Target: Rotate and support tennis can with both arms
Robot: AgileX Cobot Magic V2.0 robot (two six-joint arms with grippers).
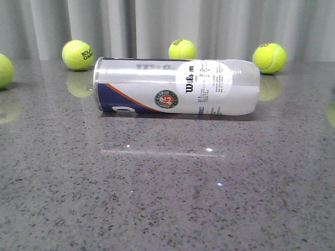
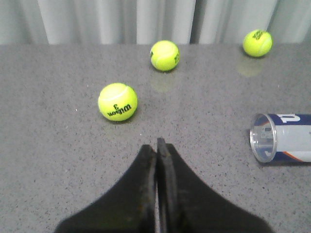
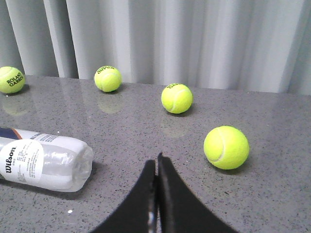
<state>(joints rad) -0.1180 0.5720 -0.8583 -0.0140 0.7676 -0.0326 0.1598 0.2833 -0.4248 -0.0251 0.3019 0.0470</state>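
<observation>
Clear-white plastic tennis can point(image 1: 177, 87) lying on side mid grey speckled table point(image 1: 167, 198), silver rim toward my left. My left gripper point(image 2: 156, 145) and right gripper point(image 3: 156, 162) both clenched, empty, well apart from can. Advise opening jaws first, approaching opposite ends squarely, avoiding yellow-green balls point(image 2: 117, 101)

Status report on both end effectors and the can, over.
Left end effector shut, empty. Right end effector shut, empty. Tennis can on its side, untouched. Tennis balls scattered around.

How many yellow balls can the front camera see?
5 balls: one at the left edge, three along the back, a sliver at the right edge. More may lie off-camera.
</observation>
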